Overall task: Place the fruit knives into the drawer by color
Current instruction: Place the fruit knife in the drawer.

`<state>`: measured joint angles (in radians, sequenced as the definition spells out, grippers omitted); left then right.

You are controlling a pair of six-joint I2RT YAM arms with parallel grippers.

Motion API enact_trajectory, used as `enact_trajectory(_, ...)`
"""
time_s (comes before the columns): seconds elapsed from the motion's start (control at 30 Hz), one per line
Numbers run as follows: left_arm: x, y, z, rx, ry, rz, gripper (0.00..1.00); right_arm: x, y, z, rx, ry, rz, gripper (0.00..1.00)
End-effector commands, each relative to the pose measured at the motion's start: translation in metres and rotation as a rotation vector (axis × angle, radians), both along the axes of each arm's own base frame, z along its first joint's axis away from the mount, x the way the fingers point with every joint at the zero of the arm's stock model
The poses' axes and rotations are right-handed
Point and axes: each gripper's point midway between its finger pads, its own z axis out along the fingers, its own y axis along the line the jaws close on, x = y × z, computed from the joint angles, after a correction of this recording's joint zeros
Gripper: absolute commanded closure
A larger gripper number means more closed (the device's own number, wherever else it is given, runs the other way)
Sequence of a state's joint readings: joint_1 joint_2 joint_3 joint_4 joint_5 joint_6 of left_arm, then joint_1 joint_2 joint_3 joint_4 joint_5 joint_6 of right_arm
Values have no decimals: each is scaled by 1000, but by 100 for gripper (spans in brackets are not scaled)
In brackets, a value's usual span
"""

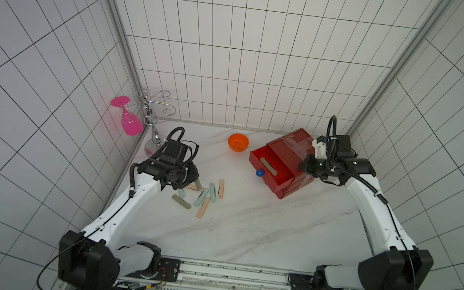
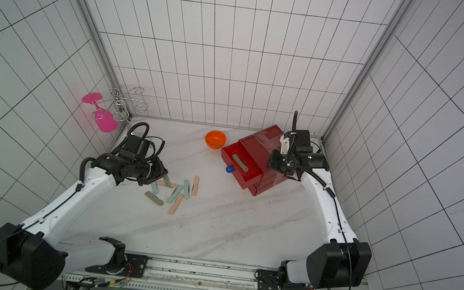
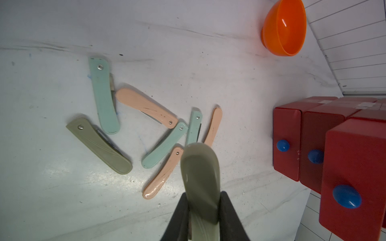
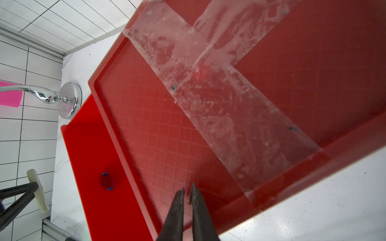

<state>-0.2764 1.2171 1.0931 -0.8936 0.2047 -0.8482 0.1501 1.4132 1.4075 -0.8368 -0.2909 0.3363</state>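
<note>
A: Entry one, left gripper [image 3: 203, 217]?
B: Closed narrow on an olive-grey knife [image 3: 199, 177], gripped across the handle, rounded end poking past the fingertips. Left of centre in both top views, right above the loose pile [image 1: 203, 197].
A: Entry two, that pile?
B: Seven knives flat on the table [image 1: 243, 237]: three mint, three peach, one olive-grey knife [image 1: 181, 202] at the pile's lower left edge. Several touching or crossing at the ends.
A: Entry three, red chest [image 1: 291, 150]?
B: Right of centre, close to the back wall, just beside an orange bowl [image 1: 238, 142]. Top drawer [image 1: 281, 177] pulled out, blue knob [image 1: 259, 173] facing the pile, one olive-grey knife [image 1: 268, 167] already lying inside. Lower two drawers apparently pushed in.
A: Entry four, right gripper [image 4: 188, 191]?
B: Fingers nearly together, nothing between them, poised over the taped top of the chest. Touching it or not: cannot tell.
A: Step in hand?
B: By the look of it, carrying a second olive-grey knife to the open drawer. Next move: a swing rightward across the frame, high enough to clear the drawer's front wall and knob, then a release over the bare floor beside the knife already there. Worth steadying the chest with the right gripper meanwhile. After that: the last olive-grey one, then other drawers for mint and peach
</note>
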Motion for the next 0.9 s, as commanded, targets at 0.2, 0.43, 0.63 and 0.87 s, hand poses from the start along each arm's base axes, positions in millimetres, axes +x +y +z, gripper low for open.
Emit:
enact_trajectory(0.2,38,-67,68,-86,-139,-81,81,-43,-14,-46,-59,258,-23,87)
enact_trajectory(0.43,58,-131,81,-103,-161,-173,81,-42,-14,-47,-62,261,-23,87)
enact_trajectory(0.63,76,-183,83,-128,-157,-245,82,-43,-14,-51,-61,272,-22,87)
enact_trajectory(0.87,87,-235,79,-168,-133,-301,82,-42,-14,-52,-66,274,-20,87)
